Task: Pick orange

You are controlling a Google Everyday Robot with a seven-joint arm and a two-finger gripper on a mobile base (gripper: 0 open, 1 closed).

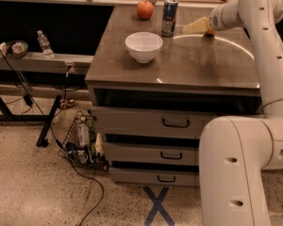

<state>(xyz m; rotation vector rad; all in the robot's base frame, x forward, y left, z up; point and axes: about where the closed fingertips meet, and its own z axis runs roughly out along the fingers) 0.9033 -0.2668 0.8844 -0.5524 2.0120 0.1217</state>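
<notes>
Glossy countertop (203, 65), end effector (188, 28) beside round orange (210, 31)

Warm overhead light, rather dim. A bright curved glare streaks the tabletop (203, 67) toward its right edge, just in front of my hand (192, 28) near the far right corner (lit pale yellow). The drawer gaps (146, 139) sink into shadow.

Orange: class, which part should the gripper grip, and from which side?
Grip the orange across its widest middle, probably coming from above: it is small, round and sits low on the cabinet, so no side offers a better hold. The gripper is right by it.
</notes>
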